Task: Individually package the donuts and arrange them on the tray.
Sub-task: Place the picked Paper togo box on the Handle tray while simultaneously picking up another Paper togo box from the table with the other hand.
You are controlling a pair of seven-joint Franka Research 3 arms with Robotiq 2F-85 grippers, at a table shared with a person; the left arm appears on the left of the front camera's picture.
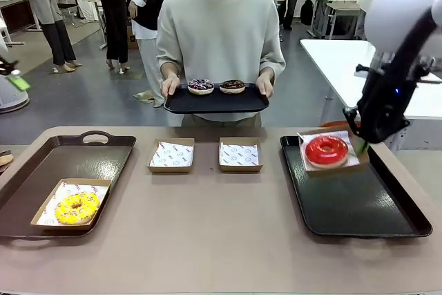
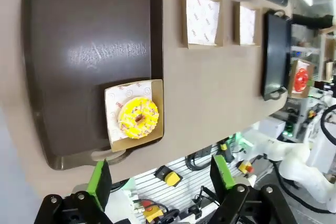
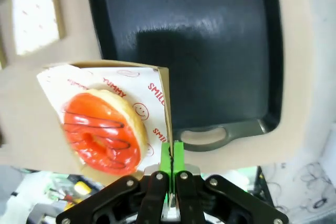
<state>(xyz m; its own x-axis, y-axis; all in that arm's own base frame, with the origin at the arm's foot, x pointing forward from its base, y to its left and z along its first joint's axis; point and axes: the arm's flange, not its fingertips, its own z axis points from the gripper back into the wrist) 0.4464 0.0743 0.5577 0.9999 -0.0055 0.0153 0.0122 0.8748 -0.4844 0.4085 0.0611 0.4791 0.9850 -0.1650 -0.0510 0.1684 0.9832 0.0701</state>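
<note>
A glossy red donut (image 1: 327, 150) (image 3: 102, 132) lies in a paper-lined cardboard box (image 3: 157, 85). My right gripper (image 1: 360, 144) (image 3: 171, 153) is shut on that box's side wall and holds it over the near left corner of the black tray (image 1: 359, 205) (image 3: 199, 35). The yellow donut (image 1: 77, 207) (image 2: 138, 117) sits boxed at the near end of the brown tray (image 1: 76, 157) (image 2: 89, 51). High above that tray's near edge my left gripper (image 2: 160, 179) is open and holds nothing. A person holds a small black tray (image 1: 215, 103) with a purple donut (image 1: 201, 86) and a chocolate donut (image 1: 233, 86).
Two empty paper-lined boxes (image 1: 171, 155) (image 1: 239, 155) stand side by side mid-table, between the two big trays. In the left wrist view they show as one box (image 2: 203, 19) and another (image 2: 247, 24). Bare tabletop lies in front of them. Other people and tables are far behind.
</note>
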